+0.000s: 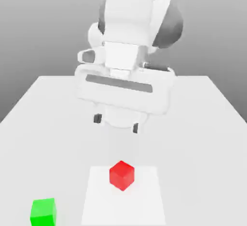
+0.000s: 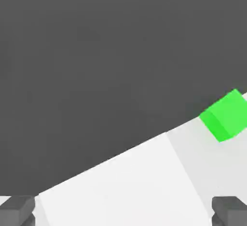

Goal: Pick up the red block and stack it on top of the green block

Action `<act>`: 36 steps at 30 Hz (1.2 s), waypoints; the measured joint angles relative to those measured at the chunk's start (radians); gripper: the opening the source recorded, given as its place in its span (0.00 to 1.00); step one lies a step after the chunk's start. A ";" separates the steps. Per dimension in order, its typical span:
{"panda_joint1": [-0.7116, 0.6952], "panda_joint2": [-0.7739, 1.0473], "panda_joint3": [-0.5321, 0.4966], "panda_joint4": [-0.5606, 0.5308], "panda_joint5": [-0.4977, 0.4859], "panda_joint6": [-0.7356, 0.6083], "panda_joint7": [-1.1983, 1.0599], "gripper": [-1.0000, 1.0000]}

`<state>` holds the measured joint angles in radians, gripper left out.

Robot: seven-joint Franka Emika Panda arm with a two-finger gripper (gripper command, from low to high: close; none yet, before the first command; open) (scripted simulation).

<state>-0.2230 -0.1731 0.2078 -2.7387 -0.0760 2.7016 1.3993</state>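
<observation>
Nearest me, low at the exterior view's left, is the small, plain-faced green cube (image 1: 43, 212), sitting on the pale, smooth tabletop (image 1: 193, 143), off to one side of the flat white square panel (image 1: 147, 209). The small, matte red cube (image 1: 122, 175) is a little farther in, on that panel, with one upright edge turned towards me. The two cubes stand well apart, so no stack has been made.

Beyond and above the red cube hangs the white robot arm's two-finger gripper (image 1: 116, 123), its dark-tipped fingers spread wide with nothing between them. It leans a little, one fingertip lower than the other, and it isn't touching either cube.

From where I stand, I'd call this the approach, ahead of the pick. The next move should bring the hand towards my side until it is over the red cube, level it, and twist it so the pads meet two opposite flat faces rather than the corners. Then it wants to go straight down, close and lift. The green cube should be left alone until the red one is ready to be set squarely on its top.
</observation>
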 joint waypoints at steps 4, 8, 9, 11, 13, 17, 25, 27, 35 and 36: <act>0.009 0.145 -0.004 -0.083 0.077 0.108 0.062 0.50; 0.007 0.224 -0.012 -0.076 0.042 0.173 0.101 0.50; 0.010 0.244 -0.019 -0.073 0.028 0.190 0.112 0.50; 0.015 0.284 -0.031 -0.067 -0.005 0.223 0.136 0.50; 0.030 0.326 -0.055 -0.062 -0.042 0.259 0.162 0.50; 0.079 0.403 -0.118 -0.057 -0.094 0.322 0.198 0.00; 0.069 0.386 -0.105 -0.057 -0.085 0.310 0.192 0.00; 0.054 0.348 -0.081 -0.060 -0.053 0.279 0.171 0.00; 0.042 0.190 -0.038 -0.084 0.067 0.146 0.083 0.00; 0.048 0.172 -0.041 -0.088 0.077 0.131 0.075 0.00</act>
<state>-0.1753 -0.0008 0.1668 -2.8270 0.0007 2.8323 1.4741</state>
